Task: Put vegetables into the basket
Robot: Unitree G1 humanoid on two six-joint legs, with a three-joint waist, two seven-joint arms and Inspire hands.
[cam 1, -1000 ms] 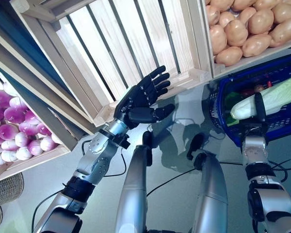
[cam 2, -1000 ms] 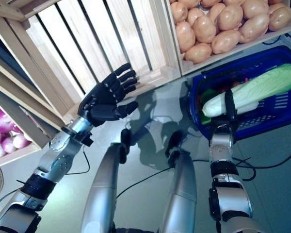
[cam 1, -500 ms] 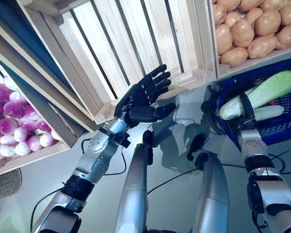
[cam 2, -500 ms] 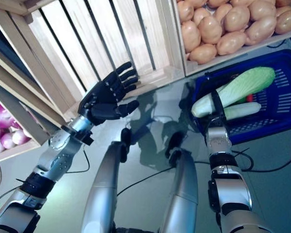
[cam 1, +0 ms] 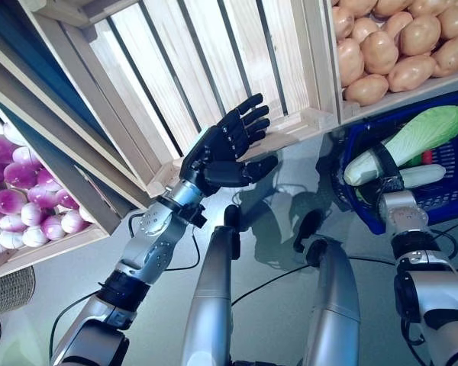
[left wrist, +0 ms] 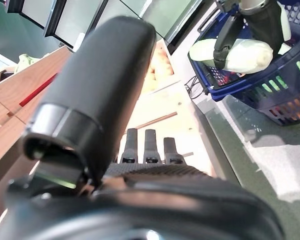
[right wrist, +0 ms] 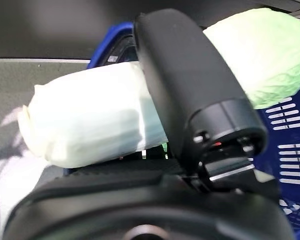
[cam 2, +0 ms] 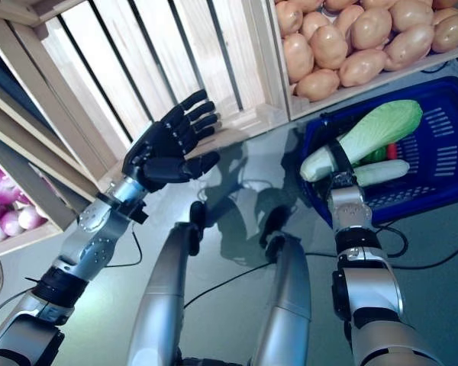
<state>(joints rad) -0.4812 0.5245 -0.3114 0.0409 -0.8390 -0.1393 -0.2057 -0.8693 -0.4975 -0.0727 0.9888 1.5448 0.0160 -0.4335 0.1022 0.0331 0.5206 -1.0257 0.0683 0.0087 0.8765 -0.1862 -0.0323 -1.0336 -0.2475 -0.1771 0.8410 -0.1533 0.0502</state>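
Observation:
My right hand (cam 2: 340, 164) is shut on a long pale green napa cabbage (cam 2: 374, 131), thumb wrapped over its white stem. It holds the cabbage tilted above the near left part of the blue plastic basket (cam 2: 435, 191) on the floor. The cabbage also shows in the right wrist view (right wrist: 105, 125) under my thumb (right wrist: 190, 80). In the basket lie a long white vegetable (cam 2: 378, 173), something green and something red. My left hand (cam 1: 225, 149) is open and empty, raised before the front edge of a wooden crate (cam 1: 290, 126). Its straight fingers (left wrist: 145, 145) show in the left wrist view.
A wooden stand with slatted crates rises behind both hands. A crate of potatoes (cam 1: 397, 46) sits right above the basket. A shelf of purple and white round vegetables (cam 1: 23, 198) is at the far left. The grey floor lies between the stand and the basket.
My right hand has drawn the cabbage left and down, tilting it more steeply over the basket. The long white vegetable in the basket has come into sight. My left hand has hardly moved.

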